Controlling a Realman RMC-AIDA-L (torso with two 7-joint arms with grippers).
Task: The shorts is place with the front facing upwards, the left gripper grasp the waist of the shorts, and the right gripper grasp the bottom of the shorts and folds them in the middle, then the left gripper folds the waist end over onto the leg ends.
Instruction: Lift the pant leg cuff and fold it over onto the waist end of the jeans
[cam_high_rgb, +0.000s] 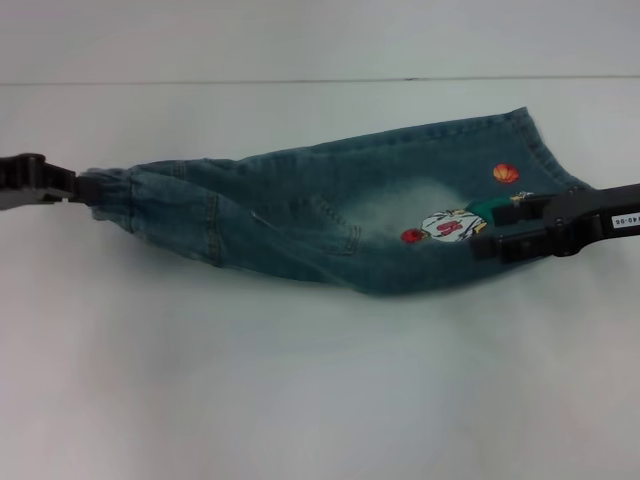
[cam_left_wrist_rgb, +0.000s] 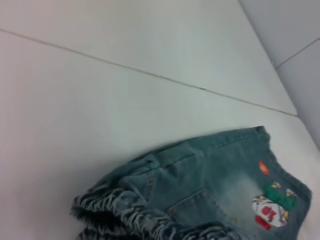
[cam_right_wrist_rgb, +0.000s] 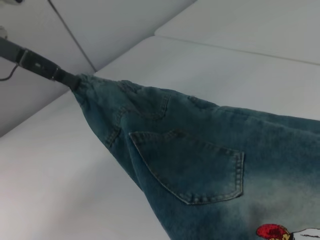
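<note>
Head view: denim shorts (cam_high_rgb: 330, 225) stretched across mid-frame over the white table (cam_high_rgb: 300, 400), long axis running left-right, sagging in the middle. Left gripper (cam_high_rgb: 72, 186) at far left edge, clamped on one bunched end of the fabric. Right gripper (cam_high_rgb: 495, 235) at right, open at the opposite end, just beside the cartoon patch (cam_high_rgb: 447, 226) and below the orange patch (cam_high_rgb: 506, 172). Both hands sit right at their ends, so the coming move turns on that left-right axis: looks like the next fold brings the left-held end over toward the right end.

Left wrist view: shorts (cam_left_wrist_rgb: 210, 190) fill lower right of frame; gathered elastic waistband (cam_left_wrist_rgb: 125, 212) nearest cam, patch toward far end. Own fingers not shown here.

Right wrist view: shorts (cam_right_wrist_rgb: 200, 160) run from lower right up to upper left, back pocket (cam_right_wrist_rgb: 192, 167) mid-frame; left gripper (cam_right_wrist_rgb: 67, 79) seen far off at upper left, closed on the cloth tip. Fabric held only by the left gripper.
</note>
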